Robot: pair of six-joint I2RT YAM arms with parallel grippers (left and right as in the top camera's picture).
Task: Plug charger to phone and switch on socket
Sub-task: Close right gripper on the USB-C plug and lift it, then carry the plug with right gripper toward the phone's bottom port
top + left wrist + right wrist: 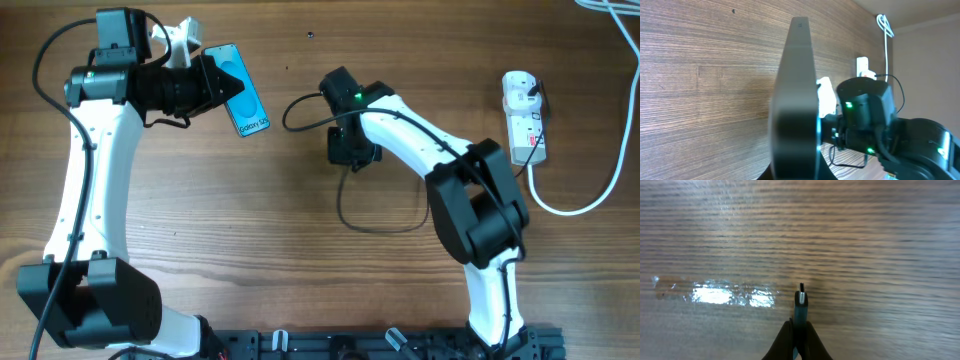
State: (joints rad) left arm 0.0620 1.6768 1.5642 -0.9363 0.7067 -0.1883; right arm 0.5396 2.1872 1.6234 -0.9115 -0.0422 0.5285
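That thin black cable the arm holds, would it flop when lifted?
Probably floppy: the cable lies in loose curves on the table. It looks thin, so likely light. Its tip seems stiff, standing straight out of the right jaws.

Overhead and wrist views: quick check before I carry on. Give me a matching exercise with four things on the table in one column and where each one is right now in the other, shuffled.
Things:
1. the phone
2. the charger tip
3. the socket
4. the white cord

Places:
A. pinched in the right gripper
B. lying at the far right, away from both grippers
C. curving out from the socket's near end
D. held by the left gripper

Pairs: 1-D, 2-A, 3-B, 4-C
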